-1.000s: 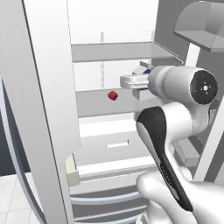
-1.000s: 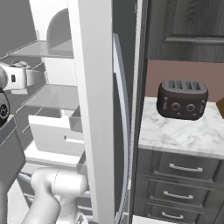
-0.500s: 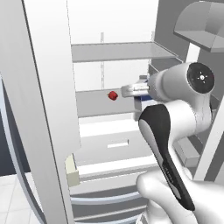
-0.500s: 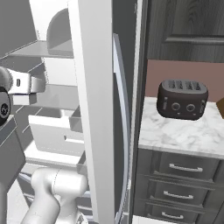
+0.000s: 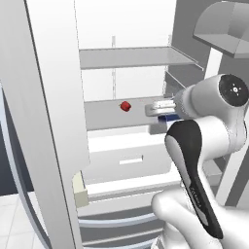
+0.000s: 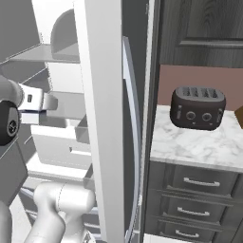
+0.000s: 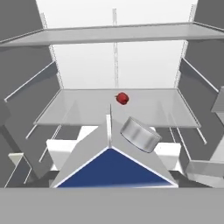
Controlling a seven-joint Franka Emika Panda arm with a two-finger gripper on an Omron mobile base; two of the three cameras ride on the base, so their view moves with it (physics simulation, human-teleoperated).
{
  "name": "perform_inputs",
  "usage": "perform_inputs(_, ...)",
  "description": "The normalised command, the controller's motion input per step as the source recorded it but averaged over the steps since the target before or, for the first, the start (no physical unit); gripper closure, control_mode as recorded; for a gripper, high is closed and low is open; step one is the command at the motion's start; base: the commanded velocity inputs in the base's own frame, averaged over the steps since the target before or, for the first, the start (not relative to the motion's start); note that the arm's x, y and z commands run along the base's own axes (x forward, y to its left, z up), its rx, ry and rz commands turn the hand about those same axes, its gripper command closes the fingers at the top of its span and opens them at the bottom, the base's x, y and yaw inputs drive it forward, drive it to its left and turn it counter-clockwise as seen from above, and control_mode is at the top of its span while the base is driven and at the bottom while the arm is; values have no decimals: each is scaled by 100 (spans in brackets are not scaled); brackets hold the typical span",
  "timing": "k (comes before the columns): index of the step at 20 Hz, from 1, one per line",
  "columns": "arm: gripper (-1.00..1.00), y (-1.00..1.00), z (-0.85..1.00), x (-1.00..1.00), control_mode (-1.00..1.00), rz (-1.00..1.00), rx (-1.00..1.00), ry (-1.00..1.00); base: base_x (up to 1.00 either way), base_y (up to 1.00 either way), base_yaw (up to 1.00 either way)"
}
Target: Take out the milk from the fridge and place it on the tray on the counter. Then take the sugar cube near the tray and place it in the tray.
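Your gripper [image 5: 163, 109] pinches the milk [image 7: 114, 162] by its sides, carrying it clear of the fridge [image 5: 129, 57] shelf where a red ball [image 5: 125, 106] sits.

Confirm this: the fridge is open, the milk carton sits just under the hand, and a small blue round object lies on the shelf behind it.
Not quite: the small round object is red, not blue, as the hand view shows. The fridge is open and the milk carton sits just under the hand.

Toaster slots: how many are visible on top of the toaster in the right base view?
4, side by side in a row along the top of the dark toaster, which stands on the marble-topped counter right of the fridge.
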Motion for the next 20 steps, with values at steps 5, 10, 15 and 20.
perform_inputs(5,100,-38,-1,-50,-100,-3,0,0,0,0,0)
perform_inputs(10,100,-21,0,-54,-100,-4,0,2,0,0,0)
perform_inputs(15,100,-2,0,-53,100,1,0,0,-40,9,2)
perform_inputs(20,100,0,0,0,100,0,0,0,-100,14,1)
